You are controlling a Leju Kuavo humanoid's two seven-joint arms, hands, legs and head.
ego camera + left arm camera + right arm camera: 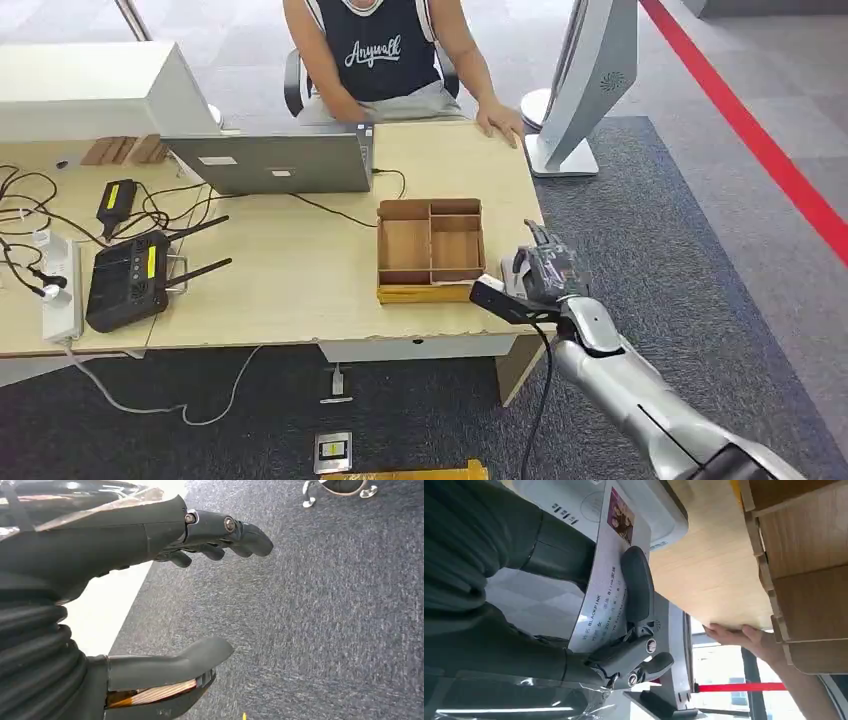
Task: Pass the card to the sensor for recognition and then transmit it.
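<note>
The card (605, 587) is white, with printed text and a small photo at one end. My right hand (624, 630) holds it, a finger pressed flat on its face and the thumb behind. It lies just over the white sensor (649, 507) at the table's front right corner. In the head view my right hand (547, 270) hovers over that sensor (511, 268), to the right of the wooden tray (430, 292). My left hand (165, 530) hangs over grey carpet with fingers and thumb apart, holding nothing.
A person sits at the far side of the table (290, 290), one hand (500, 120) resting on its far right corner. A laptop (270, 160), a black router (127, 280), cables and a power strip (60, 285) lie at the left. A white stand (585, 80) rises beyond the table.
</note>
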